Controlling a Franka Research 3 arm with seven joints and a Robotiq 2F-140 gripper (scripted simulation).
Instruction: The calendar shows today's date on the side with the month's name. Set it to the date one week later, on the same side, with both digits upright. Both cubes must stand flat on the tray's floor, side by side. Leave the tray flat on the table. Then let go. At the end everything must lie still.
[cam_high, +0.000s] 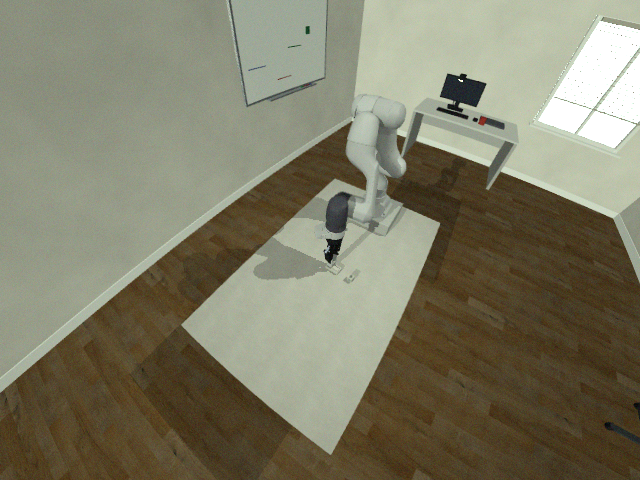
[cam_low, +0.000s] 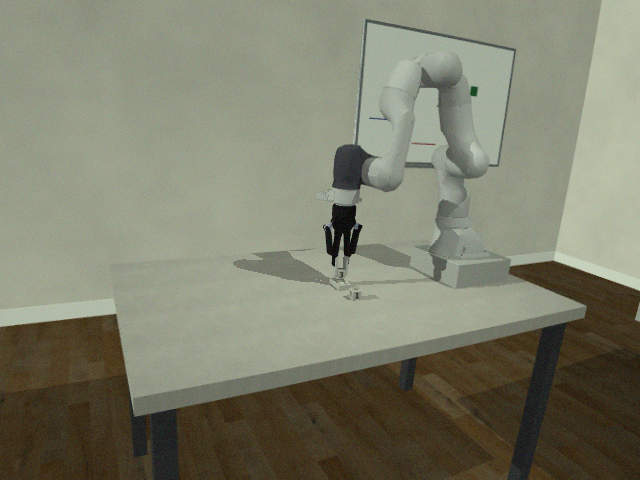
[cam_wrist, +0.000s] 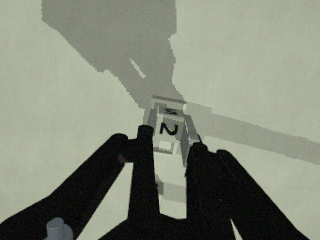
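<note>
The calendar's tray (cam_high: 336, 270) (cam_low: 338, 285) lies below the fingers (cam_high: 331, 262) (cam_low: 340, 264), which grasp one cube (cam_low: 341, 274) (cam_wrist: 169, 129), the other (cam_high: 349, 279) (cam_low: 354, 293) near.

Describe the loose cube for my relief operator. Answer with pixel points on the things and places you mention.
On the pale table (cam_high: 310, 335) (cam_low: 258, 335), look just beside the small tray (cam_high: 336, 270) (cam_low: 338, 284) under the gripper (cam_high: 331, 263) (cam_low: 340, 260) (cam_wrist: 171, 137). The loose cube (cam_high: 350, 278) (cam_low: 354, 293) sits on the tabletop; the other cube (cam_low: 340, 274) (cam_wrist: 169, 130) is between the fingers.

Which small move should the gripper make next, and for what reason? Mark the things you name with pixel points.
I would probably lower the held cube (cam_low: 340, 274) (cam_wrist: 169, 131) gently toward the tray (cam_low: 338, 284), keeping the fingers closed. The cube is between the fingers, directly over the tray, and appears to be still above its floor. The other cube (cam_high: 349, 277) (cam_low: 354, 293) stands outside on the table, so the tray seems to have room.
</note>
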